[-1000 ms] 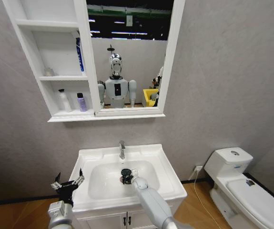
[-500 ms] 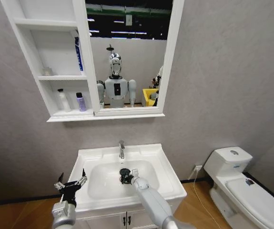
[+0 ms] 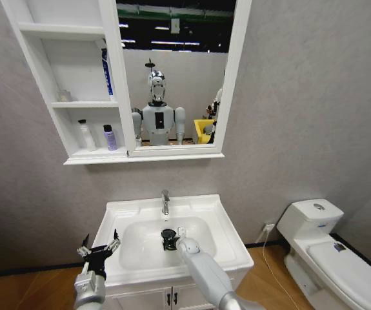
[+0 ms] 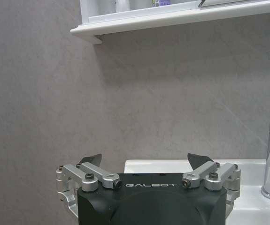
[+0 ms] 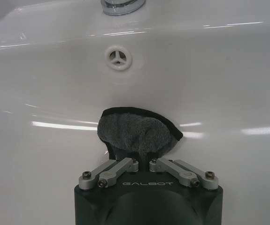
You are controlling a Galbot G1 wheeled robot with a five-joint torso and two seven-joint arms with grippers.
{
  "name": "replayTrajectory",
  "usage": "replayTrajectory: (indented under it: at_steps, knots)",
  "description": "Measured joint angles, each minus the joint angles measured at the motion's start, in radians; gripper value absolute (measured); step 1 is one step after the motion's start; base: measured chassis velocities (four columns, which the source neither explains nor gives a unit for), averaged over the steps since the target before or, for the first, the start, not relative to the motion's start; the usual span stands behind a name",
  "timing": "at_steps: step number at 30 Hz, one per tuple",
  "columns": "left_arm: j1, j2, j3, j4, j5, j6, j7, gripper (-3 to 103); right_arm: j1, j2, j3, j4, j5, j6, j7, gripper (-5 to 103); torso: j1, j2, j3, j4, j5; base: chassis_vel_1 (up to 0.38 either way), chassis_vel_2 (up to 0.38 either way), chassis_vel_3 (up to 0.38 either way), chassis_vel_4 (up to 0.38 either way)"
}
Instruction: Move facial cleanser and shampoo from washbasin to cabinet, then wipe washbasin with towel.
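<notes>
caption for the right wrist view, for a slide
Right gripper shut on the dark grey towel, pressing it against the white washbasin bowl below the overflow hole.

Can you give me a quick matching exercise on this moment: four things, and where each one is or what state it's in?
Column A
1. towel
2. left gripper
3. purple bottle
4. right gripper

Column B
a. open, beside the washbasin's left edge
b. on the cabinet's bottom shelf
c. dark grey, pressed against the bowl below the tap
d. shut on the cloth, down in the bowl

Pairs: 1-c, 2-a, 3-b, 4-d
</notes>
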Motion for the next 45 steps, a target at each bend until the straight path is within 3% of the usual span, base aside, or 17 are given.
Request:
replayTrajectory:
  at_steps: [7, 12, 23, 31, 36, 40, 45]
  knots:
    - [-0.009, -0.002, 0.012, 0.008, 0.0, 0.0, 0.0, 100, -0.002, -0.005, -0.026, 0.076, -0.039, -0.032, 0.034, 5, 0.0, 0.0, 0.0, 0.0, 0.0, 0.0, 0.0, 0.0, 0.0]
    - [-0.009, -0.002, 0.017, 0.008, 0.001, 0.0, 0.0, 100, -0.002, -0.001, -0.027, 0.07, -0.009, -0.033, 0.037, 5, 0.0, 0.0, 0.0, -0.0001, 0.0, 0.0, 0.0, 0.0, 0.0]
    - [-0.005, -0.002, 0.009, 0.002, 0.002, 0.0, 0.0, 100, -0.008, 0.002, -0.028, -0.019, 0.0, 0.027, 0.034, 5, 0.0, 0.001, -0.001, 0.0003, 0.0002, 0.0, 0.0, 0.0, 0.0]
    - [-0.01, -0.006, 0.021, 0.006, 0.004, 0.0, 0.001, 100, -0.033, -0.013, -0.035, 0.084, 0.0, -0.042, 0.076, 5, 0.0, 0.0, 0.0, 0.0004, 0.0003, 0.0, 0.0, 0.0, 0.0]
    - [-0.015, -0.004, 0.028, 0.008, 0.004, 0.0, 0.001, 100, -0.034, -0.081, -0.019, 0.151, 0.02, -0.117, 0.115, 5, 0.0, 0.0, 0.0, -0.0003, 0.0, 0.0, 0.0, 0.0, 0.0]
    - [-0.017, -0.001, 0.029, 0.008, 0.001, 0.001, 0.001, 100, -0.034, -0.095, -0.023, 0.156, 0.027, -0.117, 0.109, 5, 0.0, 0.0, 0.0, -0.0005, 0.0, 0.0, 0.0, 0.0, 0.0]
    - [-0.017, 0.002, 0.026, 0.008, -0.001, 0.002, 0.001, 100, -0.028, -0.041, -0.041, 0.107, 0.02, -0.072, 0.087, 5, 0.0, 0.0, 0.0, 0.0, 0.0, 0.0, 0.0, 0.0, 0.0]
